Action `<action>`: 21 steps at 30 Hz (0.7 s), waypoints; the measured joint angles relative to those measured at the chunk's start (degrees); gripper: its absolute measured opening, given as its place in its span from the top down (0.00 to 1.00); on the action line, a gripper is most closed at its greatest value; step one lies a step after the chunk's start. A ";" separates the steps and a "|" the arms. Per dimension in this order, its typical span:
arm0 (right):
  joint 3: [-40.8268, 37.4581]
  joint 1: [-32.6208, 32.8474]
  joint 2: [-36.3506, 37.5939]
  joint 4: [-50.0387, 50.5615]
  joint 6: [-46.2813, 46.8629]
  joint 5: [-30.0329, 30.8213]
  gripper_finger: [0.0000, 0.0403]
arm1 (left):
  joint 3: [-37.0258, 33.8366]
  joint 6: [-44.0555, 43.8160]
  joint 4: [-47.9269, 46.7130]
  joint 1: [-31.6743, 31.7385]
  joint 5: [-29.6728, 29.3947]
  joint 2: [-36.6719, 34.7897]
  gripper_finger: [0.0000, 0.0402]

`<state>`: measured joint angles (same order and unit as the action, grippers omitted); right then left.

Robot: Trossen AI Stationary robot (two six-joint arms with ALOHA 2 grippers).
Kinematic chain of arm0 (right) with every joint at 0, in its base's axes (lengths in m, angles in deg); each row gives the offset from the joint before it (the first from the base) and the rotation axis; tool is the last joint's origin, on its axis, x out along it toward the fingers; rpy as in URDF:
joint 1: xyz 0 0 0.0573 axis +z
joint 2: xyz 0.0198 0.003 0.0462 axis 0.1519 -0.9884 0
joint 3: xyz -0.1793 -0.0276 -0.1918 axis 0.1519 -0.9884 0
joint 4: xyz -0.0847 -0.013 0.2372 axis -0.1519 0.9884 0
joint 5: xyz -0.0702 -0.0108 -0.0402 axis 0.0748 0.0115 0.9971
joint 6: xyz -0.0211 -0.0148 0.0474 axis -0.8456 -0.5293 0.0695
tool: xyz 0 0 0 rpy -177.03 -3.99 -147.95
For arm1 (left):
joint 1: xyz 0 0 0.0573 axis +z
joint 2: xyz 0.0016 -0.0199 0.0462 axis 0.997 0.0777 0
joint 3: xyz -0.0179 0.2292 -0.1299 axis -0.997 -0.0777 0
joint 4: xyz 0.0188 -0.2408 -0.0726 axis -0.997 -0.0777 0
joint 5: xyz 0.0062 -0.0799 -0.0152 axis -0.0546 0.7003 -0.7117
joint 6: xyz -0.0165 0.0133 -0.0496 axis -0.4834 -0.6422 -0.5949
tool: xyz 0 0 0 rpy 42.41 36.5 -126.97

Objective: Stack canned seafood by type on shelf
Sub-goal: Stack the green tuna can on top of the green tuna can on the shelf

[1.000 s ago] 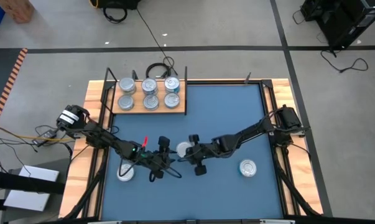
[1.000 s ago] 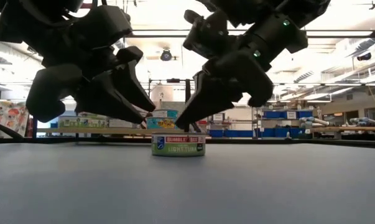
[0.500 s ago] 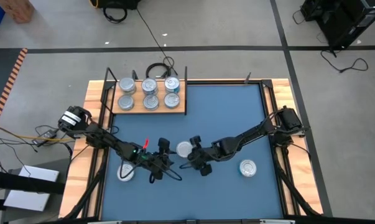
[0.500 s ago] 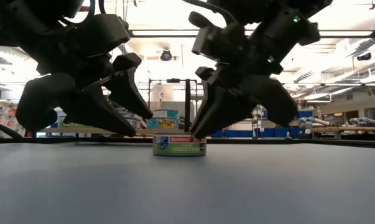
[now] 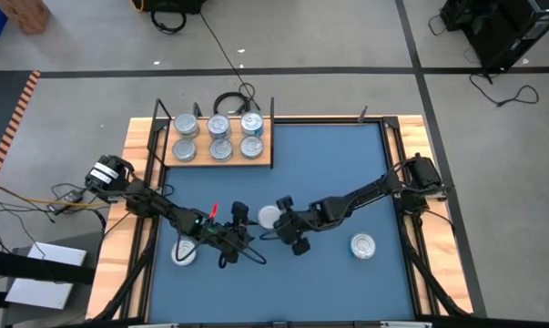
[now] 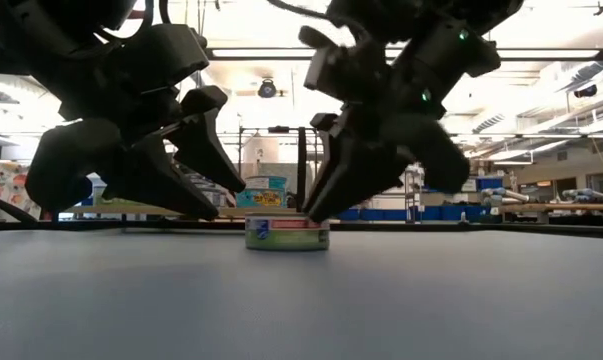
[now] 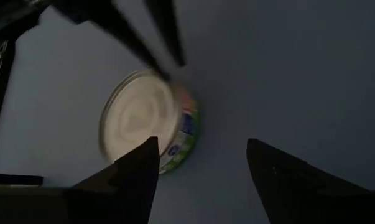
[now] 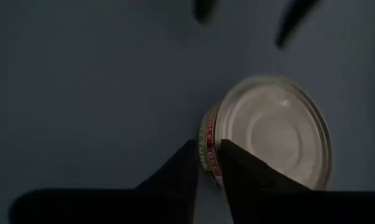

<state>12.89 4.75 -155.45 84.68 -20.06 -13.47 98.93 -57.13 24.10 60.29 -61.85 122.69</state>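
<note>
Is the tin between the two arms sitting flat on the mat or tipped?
Flat. The tin rests level on the blue mat, lid up in the right wrist view.

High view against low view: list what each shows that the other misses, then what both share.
Only the high view shows all six tins on the shelf, two more tins on the blue mat at and, and which arm is which. Only the low view shows the middle tin's side label and the room behind. Both show the left end effector and the right end effector flanking that tin.

Robotics lab or workshop: grey concrete floor (image 5: 347, 55) with loose cables (image 5: 215, 36), ceiling strip lights (image 6: 261, 50), blue storage bins (image 6: 446, 184) on background shelving.
</note>
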 joint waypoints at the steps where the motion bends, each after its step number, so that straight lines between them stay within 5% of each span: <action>1: 0.36 0.26 -0.03 -0.51 1.38 -1.18 0.82 | 0.00 0.01 -0.01 0.01 0.00 0.00 0.39; 6: 3.80 1.84 1.30 0.88 0.88 1.48 0.85 | 0.00 -0.08 -0.35 0.00 0.00 -0.02 0.39; 12: 6.07 1.71 1.64 11.48 -4.27 2.19 0.77 | 0.00 -2.08 -1.42 0.00 0.01 -0.02 0.39; 21: 5.33 1.03 1.11 13.61 -9.09 2.74 0.73 | 0.00 -1.88 -1.55 0.00 0.02 -0.04 0.39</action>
<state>18.23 5.78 -154.34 98.30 -29.15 -10.72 98.93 -59.01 22.54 60.29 -61.82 122.65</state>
